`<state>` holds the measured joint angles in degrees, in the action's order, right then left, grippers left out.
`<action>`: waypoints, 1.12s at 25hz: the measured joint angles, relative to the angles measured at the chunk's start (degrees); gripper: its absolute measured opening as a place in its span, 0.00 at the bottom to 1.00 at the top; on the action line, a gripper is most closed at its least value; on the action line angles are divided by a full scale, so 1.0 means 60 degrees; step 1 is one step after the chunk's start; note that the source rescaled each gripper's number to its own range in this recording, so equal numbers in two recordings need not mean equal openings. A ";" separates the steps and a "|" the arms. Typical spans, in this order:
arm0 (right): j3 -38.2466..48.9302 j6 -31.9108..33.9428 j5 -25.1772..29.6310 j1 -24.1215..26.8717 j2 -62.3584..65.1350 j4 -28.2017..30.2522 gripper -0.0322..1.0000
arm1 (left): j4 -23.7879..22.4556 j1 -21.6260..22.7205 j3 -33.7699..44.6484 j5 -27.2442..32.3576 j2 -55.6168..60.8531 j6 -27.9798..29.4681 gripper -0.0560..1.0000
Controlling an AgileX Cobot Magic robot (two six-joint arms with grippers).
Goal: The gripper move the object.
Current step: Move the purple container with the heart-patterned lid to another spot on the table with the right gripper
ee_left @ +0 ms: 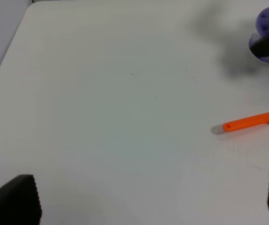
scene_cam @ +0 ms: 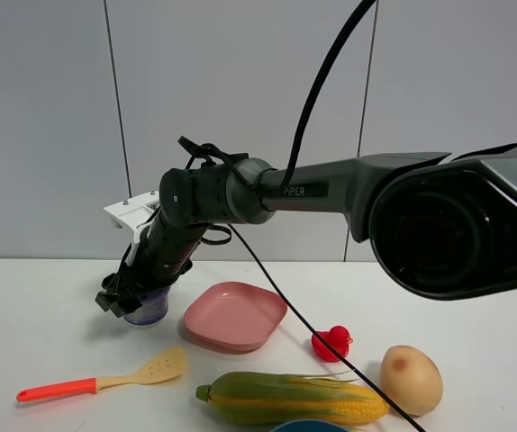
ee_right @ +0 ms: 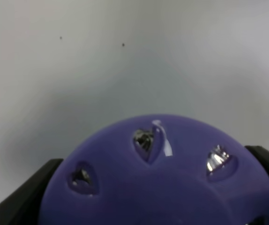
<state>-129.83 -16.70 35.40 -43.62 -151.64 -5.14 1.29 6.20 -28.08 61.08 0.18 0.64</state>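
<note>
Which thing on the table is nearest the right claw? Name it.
The purple canister with the holed lid: the right claw clasps it, while the pink plate, spatula, corn and red duck lie apart.

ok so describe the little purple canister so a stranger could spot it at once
Find the pink plate in the middle of the white table. Left of it in the high view, in the right gripper, stands a squat canister. It is the only purple thing, its lid pierced by heart-shaped holes.
</note>
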 joint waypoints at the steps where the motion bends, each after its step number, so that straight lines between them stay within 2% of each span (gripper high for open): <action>1: 0.0000 -0.0004 0.0012 0.0000 -0.0013 0.0000 0.03 | 0.0000 0.0000 0.0000 0.0000 0.0000 0.0000 1.00; 15: 0.0000 0.0025 0.0047 0.0000 -0.0011 0.0009 0.04 | 0.0000 0.0000 0.0000 0.0000 0.0000 0.0000 1.00; 17: 0.0000 0.0025 0.0047 0.0000 -0.0011 0.0009 0.09 | 0.0000 0.0000 0.0000 0.0000 0.0000 0.0000 1.00; 22: -0.0011 0.0025 0.0039 0.0000 -0.0011 0.0070 0.27 | 0.0000 0.0000 0.0000 0.0000 0.0000 0.0000 1.00; 28: -0.0011 0.0115 0.0131 0.0000 0.0059 0.0193 0.31 | 0.0000 0.0000 0.0000 0.0000 0.0000 0.0000 1.00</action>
<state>-129.90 -16.01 36.18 -43.62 -151.29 -3.99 1.29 6.20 -28.08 61.08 0.18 0.64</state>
